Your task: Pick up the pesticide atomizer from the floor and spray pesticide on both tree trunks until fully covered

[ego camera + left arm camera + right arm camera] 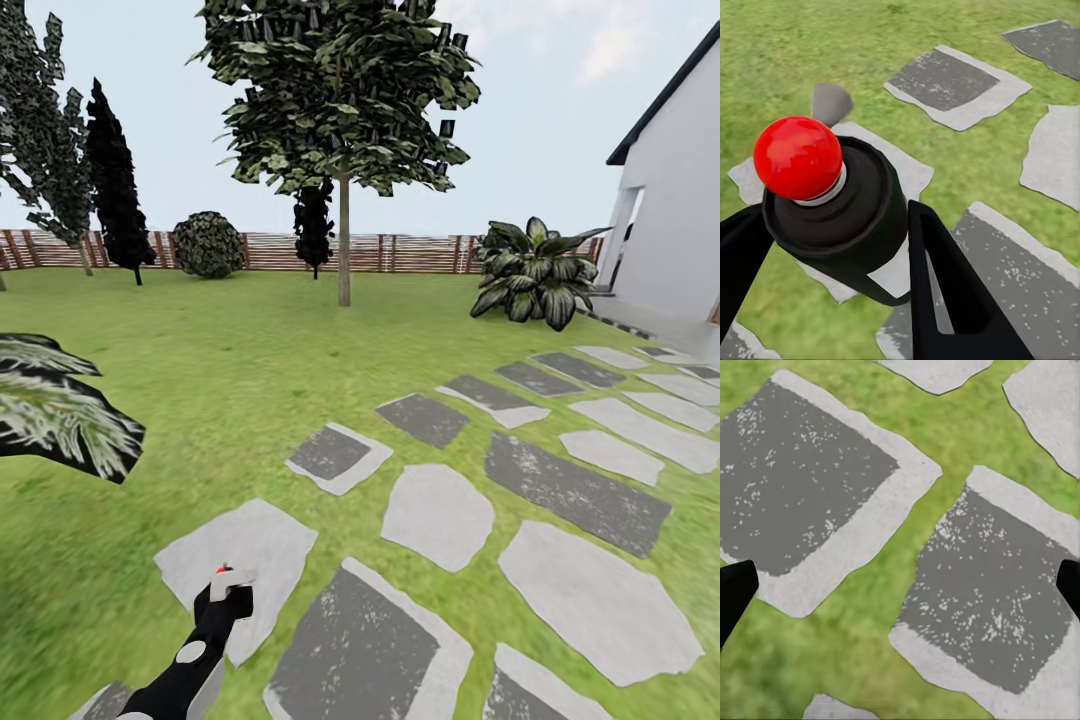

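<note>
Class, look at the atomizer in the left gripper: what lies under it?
Under the atomizer, held in the left gripper, lie pale stepping stones and grass. The ground directly beneath the bottle is covered.

No readable text, not even on the atomizer's (840, 217) blank white label (896, 274).

Open lawn (250, 380) and flat paving stones (437, 515) lay ahead, clear as far as the tree trunk (344, 245). A leafy plant (60, 410) crowded the left side, seemingly near the left arm's reach.
</note>
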